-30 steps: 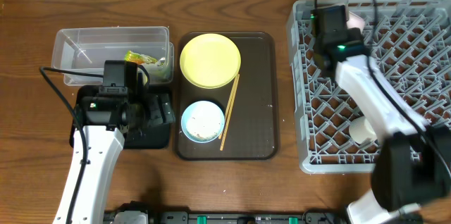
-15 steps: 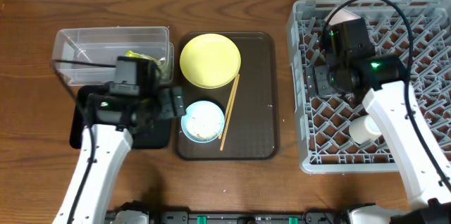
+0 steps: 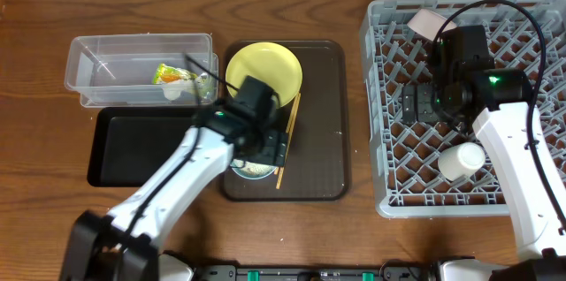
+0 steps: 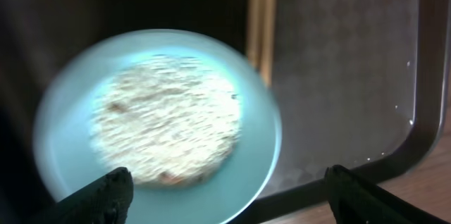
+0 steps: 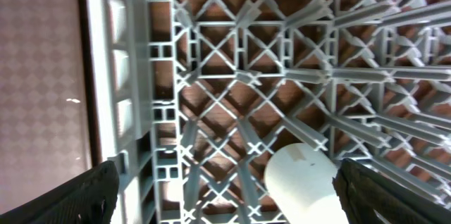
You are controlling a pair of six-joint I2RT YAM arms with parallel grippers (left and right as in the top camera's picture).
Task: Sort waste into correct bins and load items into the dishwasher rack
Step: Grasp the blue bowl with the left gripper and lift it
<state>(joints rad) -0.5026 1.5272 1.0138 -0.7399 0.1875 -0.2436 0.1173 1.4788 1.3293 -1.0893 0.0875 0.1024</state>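
From overhead, the left arm stretches over the right corner of the black tray and the near-left part of the brown serving tray, so it hides most of the light-blue bowl. The left hand hangs above that bowl with its fingers spread wide and nothing between them. In the left wrist view the bowl is blurred. It sits on the brown tray with a flat heap of white rice inside, and the chopsticks lie just beside its rim. The yellow plate sits on the far end of the same tray. On the table to the left, the clear tub holds the green-and-orange wrapper and a white scrap at its right end. The black tray lies just in front of the tub. On the right, the grey rack holds the white cup, lying on its side on the lattice, and a white bowl tilted near the far wall. The right hand hovers over the rack's left part with its fingers apart and empty. The cup is near it but apart from it.
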